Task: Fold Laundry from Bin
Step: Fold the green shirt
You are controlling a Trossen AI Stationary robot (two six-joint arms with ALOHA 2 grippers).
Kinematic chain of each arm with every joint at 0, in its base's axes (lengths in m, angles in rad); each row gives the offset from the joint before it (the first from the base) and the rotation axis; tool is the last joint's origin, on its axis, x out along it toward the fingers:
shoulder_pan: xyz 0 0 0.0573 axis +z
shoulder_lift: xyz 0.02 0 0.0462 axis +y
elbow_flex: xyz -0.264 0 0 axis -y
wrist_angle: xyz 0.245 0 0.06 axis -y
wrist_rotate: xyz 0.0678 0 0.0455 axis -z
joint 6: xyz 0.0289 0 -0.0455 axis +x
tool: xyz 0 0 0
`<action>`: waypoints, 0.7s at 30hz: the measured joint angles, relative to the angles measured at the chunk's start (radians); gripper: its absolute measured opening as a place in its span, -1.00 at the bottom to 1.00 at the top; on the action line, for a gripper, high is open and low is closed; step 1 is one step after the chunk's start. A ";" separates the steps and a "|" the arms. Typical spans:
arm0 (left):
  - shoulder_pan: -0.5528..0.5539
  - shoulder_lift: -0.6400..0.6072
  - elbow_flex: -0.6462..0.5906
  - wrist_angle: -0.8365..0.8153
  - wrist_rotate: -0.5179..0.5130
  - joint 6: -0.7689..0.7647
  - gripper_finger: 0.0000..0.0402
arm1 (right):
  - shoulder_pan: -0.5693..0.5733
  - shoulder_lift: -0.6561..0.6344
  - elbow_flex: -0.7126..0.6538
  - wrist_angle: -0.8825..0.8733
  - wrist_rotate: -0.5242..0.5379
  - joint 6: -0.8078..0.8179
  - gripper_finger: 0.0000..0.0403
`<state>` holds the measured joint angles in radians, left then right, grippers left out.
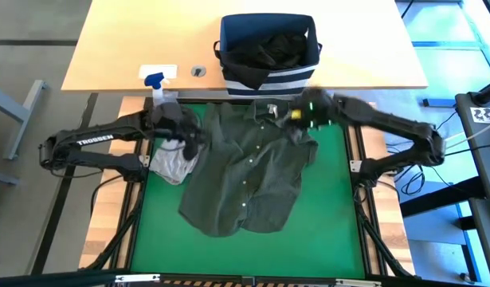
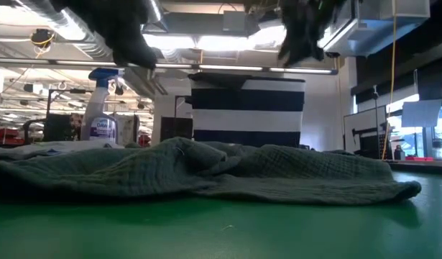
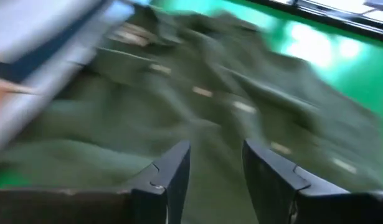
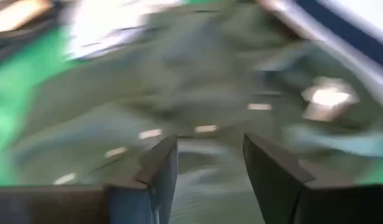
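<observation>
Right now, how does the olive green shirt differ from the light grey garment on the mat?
The olive green shirt lies spread out over the middle of the green mat, buttons showing; the light grey garment sits bunched in a small heap at the mat's left edge. The shirt covers far more area than the grey heap. The left gripper hangs over the grey garment's edge, the right gripper over the shirt's collar end. Both garments are out of the bin.

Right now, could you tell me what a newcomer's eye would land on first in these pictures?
The dark olive shirt spread across the green mat, with both arms above its far edge. The left gripper and right gripper stand open, empty. Behind sits the striped bin holding dark cloth.
</observation>
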<state>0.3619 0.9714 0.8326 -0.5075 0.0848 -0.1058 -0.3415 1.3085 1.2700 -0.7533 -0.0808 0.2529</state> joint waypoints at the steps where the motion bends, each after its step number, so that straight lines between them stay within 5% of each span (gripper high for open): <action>1: -0.027 0.002 -0.008 -0.006 0.037 -0.019 -0.29 | 0.064 -0.011 -0.015 0.017 0.009 0.014 -0.09; 5: -0.174 0.023 -0.061 -0.018 0.087 -0.114 -0.32 | 0.317 -0.013 -0.123 0.127 0.138 0.066 -0.10; 9: -0.330 0.056 -0.109 -0.013 0.026 -0.248 -0.37 | 0.502 0.018 -0.263 0.310 0.194 0.154 -0.12; 21: -0.725 0.377 -0.171 0.207 -0.017 -0.673 -0.49 | 0.839 0.246 -0.471 0.689 0.204 0.324 -0.12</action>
<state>-0.3632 1.3479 0.6617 -0.3002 0.0676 -0.7790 0.4976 1.5541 0.7986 -0.0643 0.1237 0.5767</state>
